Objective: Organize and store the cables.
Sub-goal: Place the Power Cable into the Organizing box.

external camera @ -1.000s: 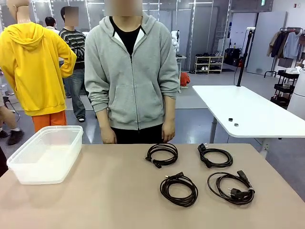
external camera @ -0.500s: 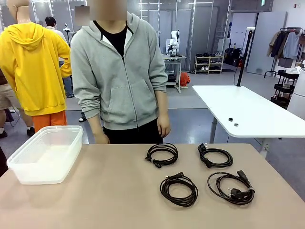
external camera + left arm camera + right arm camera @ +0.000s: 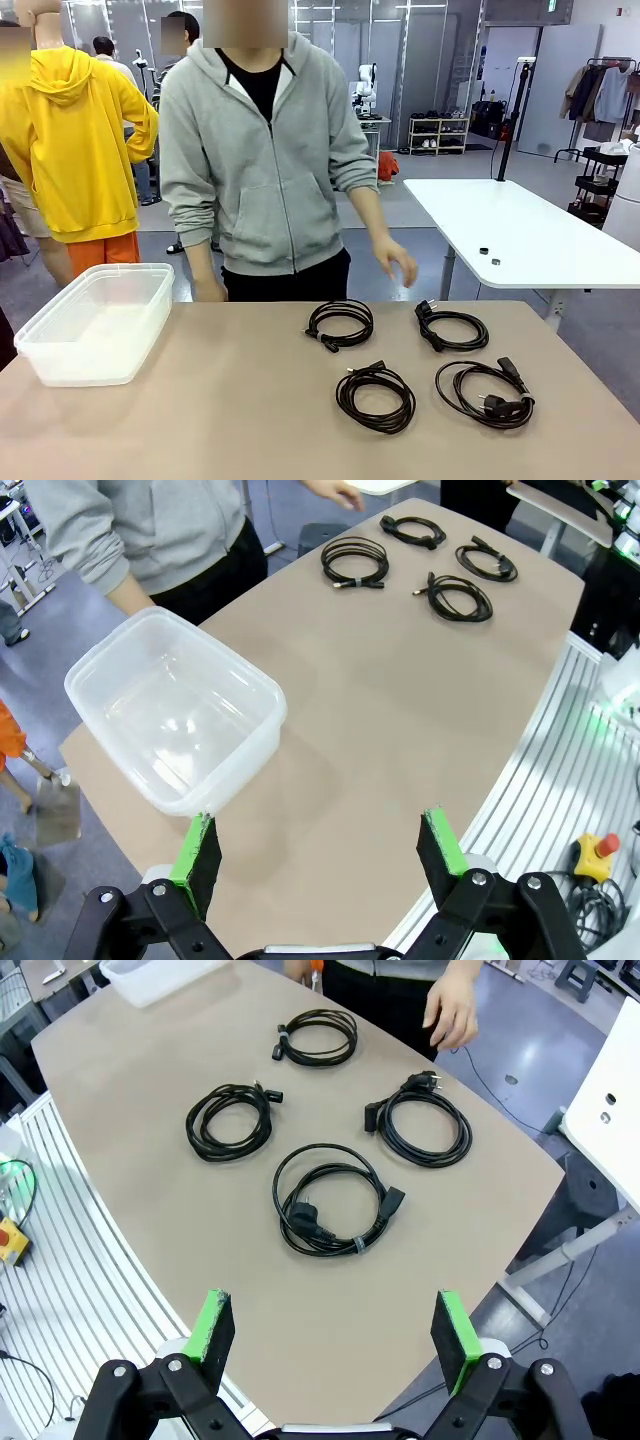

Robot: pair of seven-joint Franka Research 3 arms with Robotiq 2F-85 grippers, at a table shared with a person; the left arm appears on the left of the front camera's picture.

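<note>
storing step not yet begun: the broad tabletop (image 3: 230,400) carries an empty bin (image 3: 75,368) at its far left and four cables on its right half, well apart from the bin. they lie as a far-left coil (image 3: 345,343), far-right coil (image 3: 440,344), near-left coil (image 3: 375,426) and near-right coil (image 3: 492,405), none touching another. the left tool (image 3: 318,825) looks down from the near left, beside the bin, and the right tool (image 3: 332,1305) from the near right, facing the coils; both stand wide with nothing held. judged best practice: take one coil at a time, the near ones first, since a person's hand (image 3: 397,266) hovers off the far edge near the two far coils. close across the bundled strands on one side of a ring, not over its hollow centre or a lone plug, so the loops lift together. then carry the coil low across to the bin and lay it flat. materials: tabletop, matt beige, smooth, with a rounded edge; bin, translucent glossy plastic, rectangular, rounded corners, rolled rim, likely light enough to slide if nudged; cables, thin black pliant cord in flat round rings, probably slack once lifted; plugs (image 3: 302,1216), small black moulded pieces, one lying inside the near-right ring.
</note>
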